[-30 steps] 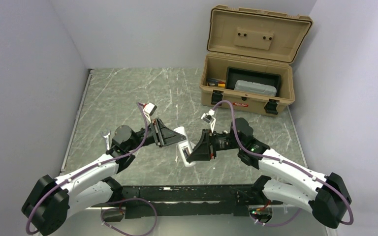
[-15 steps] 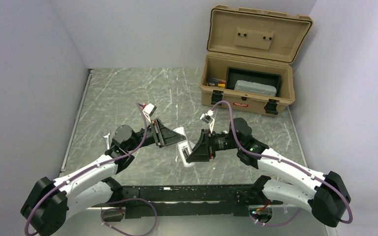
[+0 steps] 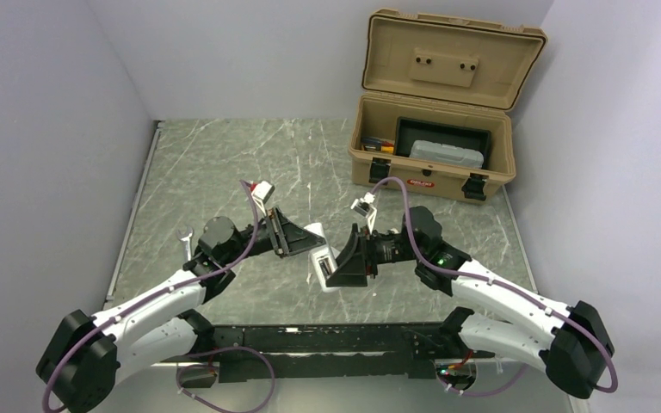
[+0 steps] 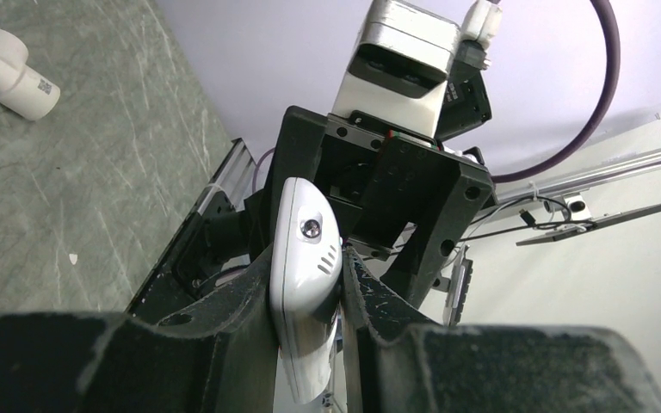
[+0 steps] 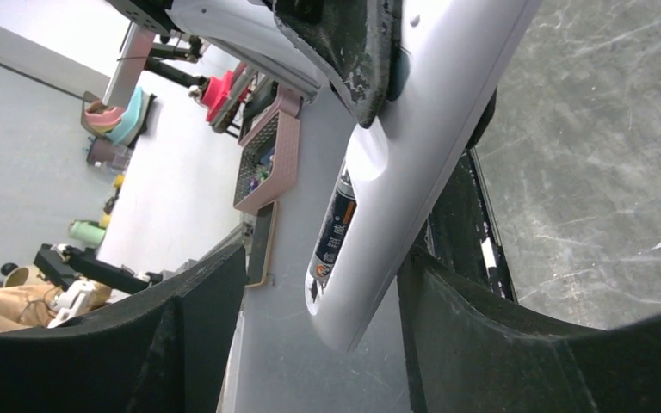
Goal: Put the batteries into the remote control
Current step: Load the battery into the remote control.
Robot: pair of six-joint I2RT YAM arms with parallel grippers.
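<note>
— Middle of the overhead shot: the remote control (image 3: 321,261) is held off the table (image 3: 224,163), white and slim.

— Who's got it?

— The left gripper (image 4: 308,288) is clamped on one end, fingers pressed to both sides.

— And the right gripper (image 5: 323,258)?

— Fingers spread, straddling the other end. The lower-left finger stands clear of it.

— Any cells in?

— Centre of the right wrist view: one battery (image 5: 336,225) lies in the open slot. A second one I cannot make out.
</note>
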